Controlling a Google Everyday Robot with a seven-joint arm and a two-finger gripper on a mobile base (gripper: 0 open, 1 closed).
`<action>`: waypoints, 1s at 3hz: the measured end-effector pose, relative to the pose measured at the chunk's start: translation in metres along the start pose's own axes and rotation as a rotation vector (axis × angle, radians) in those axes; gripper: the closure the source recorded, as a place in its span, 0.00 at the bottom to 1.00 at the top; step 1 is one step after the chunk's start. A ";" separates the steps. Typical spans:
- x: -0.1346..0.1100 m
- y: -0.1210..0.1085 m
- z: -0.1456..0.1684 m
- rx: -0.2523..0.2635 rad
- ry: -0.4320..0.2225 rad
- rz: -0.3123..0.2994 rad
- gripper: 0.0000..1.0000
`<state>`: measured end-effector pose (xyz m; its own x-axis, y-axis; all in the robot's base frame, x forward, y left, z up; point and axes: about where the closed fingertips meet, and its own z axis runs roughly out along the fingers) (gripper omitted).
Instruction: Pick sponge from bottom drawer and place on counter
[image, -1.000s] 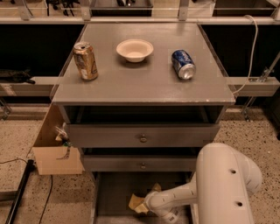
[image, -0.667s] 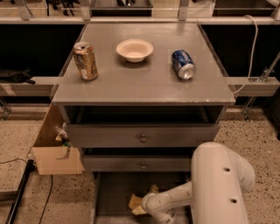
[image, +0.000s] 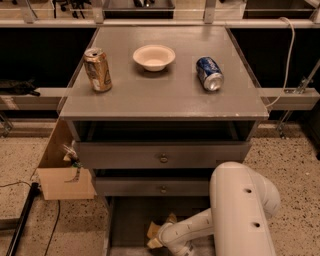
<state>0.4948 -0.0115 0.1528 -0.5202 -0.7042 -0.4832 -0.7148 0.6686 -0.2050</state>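
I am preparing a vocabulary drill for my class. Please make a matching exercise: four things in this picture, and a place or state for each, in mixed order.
Things
1. gold can
2. blue can
3. bowl
4. hand

Places or states
A. lying on its side, right part of the counter
B. low in the bottom drawer, close to the sponge
C. standing upright, left part of the counter
D. middle of the counter, toward the back

Pairs: 1-C, 2-A, 3-D, 4-B

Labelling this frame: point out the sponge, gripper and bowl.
sponge (image: 152, 230), camera view, pale top face.
gripper (image: 154, 243), camera view, tip, down in the bottom drawer (image: 129, 224).
bowl (image: 154, 56), camera view, inner hollow.
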 end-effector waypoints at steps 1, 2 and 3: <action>0.002 -0.009 0.007 0.002 0.009 0.020 0.00; 0.016 -0.012 0.019 -0.003 0.028 0.049 0.00; 0.017 -0.012 0.019 -0.003 0.028 0.049 0.00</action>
<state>0.5035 -0.0265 0.1311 -0.5677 -0.6771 -0.4682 -0.6894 0.7019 -0.1790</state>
